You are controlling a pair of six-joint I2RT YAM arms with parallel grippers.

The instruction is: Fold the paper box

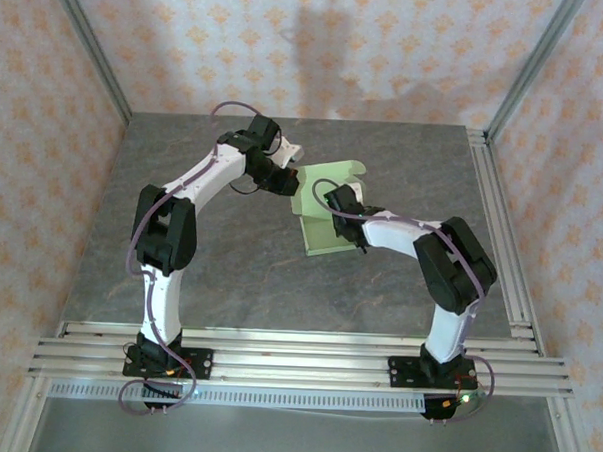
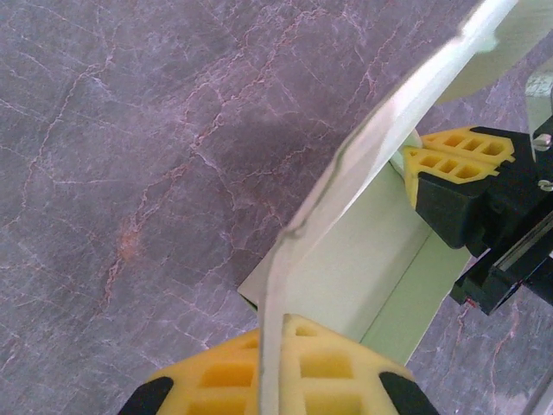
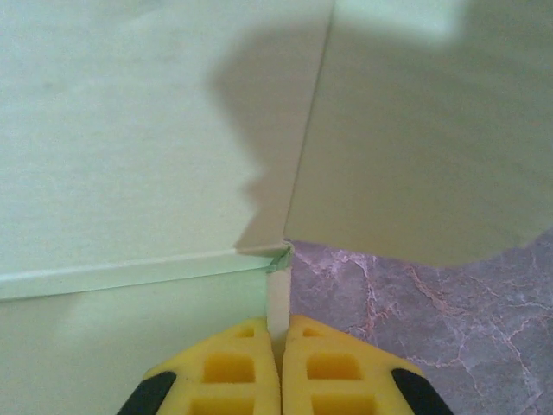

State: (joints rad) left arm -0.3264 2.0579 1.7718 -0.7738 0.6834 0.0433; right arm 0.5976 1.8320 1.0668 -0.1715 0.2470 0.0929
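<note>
Backdrop: pale wallpaper (image 1: 309, 46) with orange motifs closes off three sides on my overhead feed, and aluminium rails (image 1: 296, 361) cross the near edge where both arm bases are bolted.
Desk: grey marbled desk (image 1: 179, 271), bare apart from the work piece.
Paper box: the pale green paper box (image 1: 326, 232) lies partly folded just right of centre, toward the far half of the desk, with one wrist on either side of it. Its far edge is turned up, and the main panel lies flat on the stone.
Left arm: the left arm (image 1: 182, 201) reaches in from the left to the box's left edge.
Left jaws: closed on an upright flap of the box. On my left wrist feed the thin card edge runs up between the yellow left pads (image 2: 337, 372) and leans away to the upper right.
Right arm: the right arm (image 1: 421, 241) comes in from the right, its wrist over the box.
Right jaws: pinched shut on a narrow strip of card at a corner of the box. The right pads (image 3: 233, 376) almost meet around it, with green panels above and desk showing to the right.
</note>
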